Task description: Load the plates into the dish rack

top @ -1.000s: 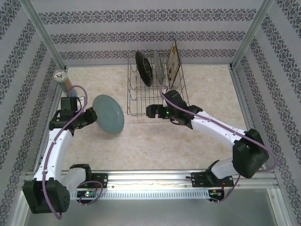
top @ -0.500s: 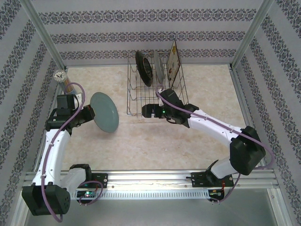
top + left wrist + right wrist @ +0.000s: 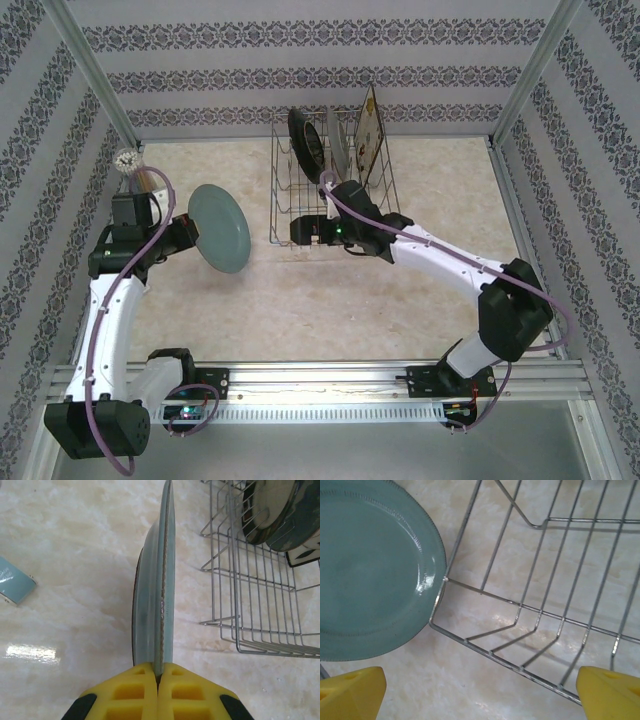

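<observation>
Marbled beige table inside patterned walls: three plates racked, the light-blue plate held in the air.
Nearest, on the left side, the left gripper has its yellow fingers pressed together on the rim of the light-blue plate. It holds the plate on edge above the table, just left of the dish rack and apart from it. The right gripper hangs over the rack's near left corner with its fingers spread wide. Farther back, the dark-brown-rimmed plate, the grey plate and the square floral plate stand upright among the far tines.
</observation>
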